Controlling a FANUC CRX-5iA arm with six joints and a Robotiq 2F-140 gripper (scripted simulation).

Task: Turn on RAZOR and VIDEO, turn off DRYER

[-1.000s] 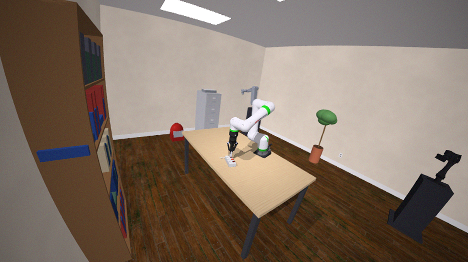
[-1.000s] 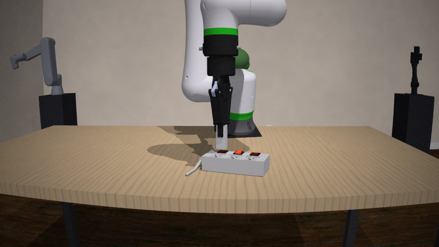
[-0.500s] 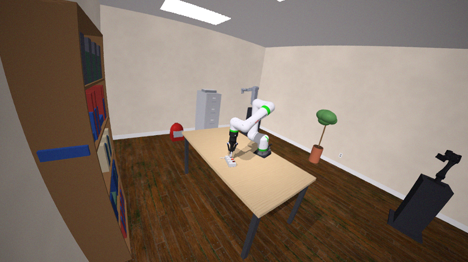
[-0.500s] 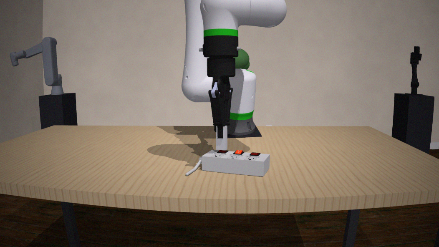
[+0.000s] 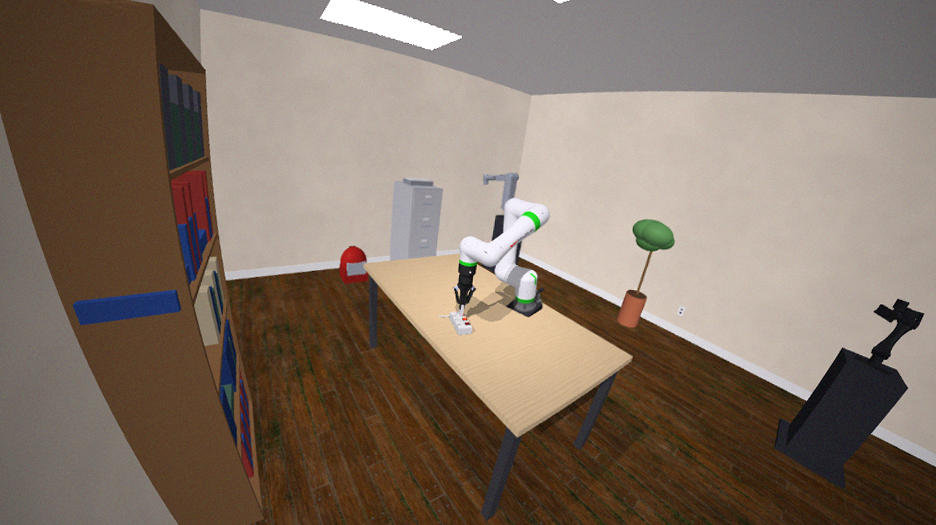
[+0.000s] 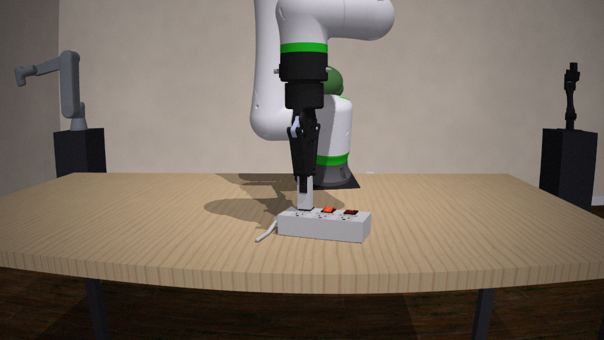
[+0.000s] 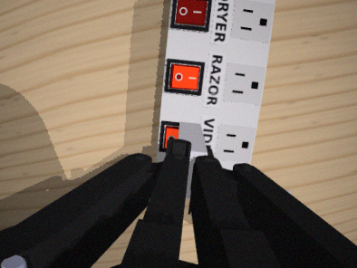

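Gripper [image 7: 188, 151] fully closed, empty, tips pressed on VIDEO switch [image 7: 170, 135] at lower centre; power strip [image 6: 324, 224] upright mid-tabletop [image 6: 464, 219]. Risk: more pressure could switch VIDEO back off or shove the strip.

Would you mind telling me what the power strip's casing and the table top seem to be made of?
Power strip: probably matte light-grey plastic, with flat, even faces and printed labels. Table top: looks like pale wood or a wood-look laminate with a dull finish; fine parallel grain lines run across it.

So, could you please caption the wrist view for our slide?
Shut claw pressing the VIDEO switch; RAZOR switch lit, DRYER switch dark.
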